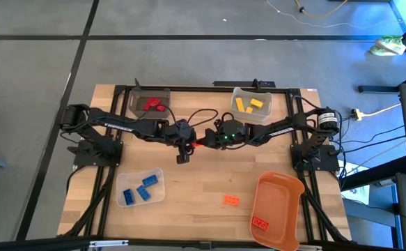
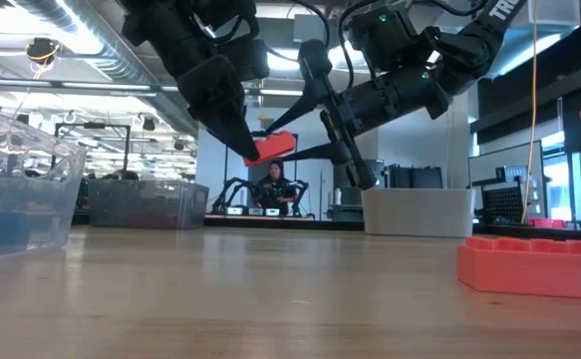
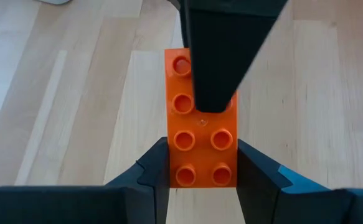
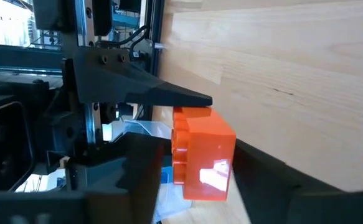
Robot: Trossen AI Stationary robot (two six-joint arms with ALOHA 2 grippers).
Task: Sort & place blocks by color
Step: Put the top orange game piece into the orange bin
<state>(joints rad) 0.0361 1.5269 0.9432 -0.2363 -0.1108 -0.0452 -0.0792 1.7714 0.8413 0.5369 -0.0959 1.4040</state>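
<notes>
Left wrist view showing the left gripper (image 3: 201, 180) clamping an orange brick (image 3: 200, 118) mid-air above the table centre, right gripper (image 4: 193, 180) part-open, straddling its far end: looking like a handover. Next, likely needing right to grip before left lets go. Waiting: orange bin (image 1: 276, 202) holding one orange brick, clear bins holding blue, red, yellow.

Above the middle of the wooden table (image 1: 209, 185), the left gripper (image 1: 187, 143) and right gripper (image 1: 204, 140) meet around one orange studded brick (image 2: 270, 147), held clear of the surface. Behind them stand the dark bin (image 1: 149, 103) at left and the clear bin (image 1: 251, 104) at right. Nearer the front, a clear tray (image 1: 141, 187) lies left, an orange bin (image 1: 278, 209) right, and a loose orange brick (image 1: 232, 201) between them.
</notes>
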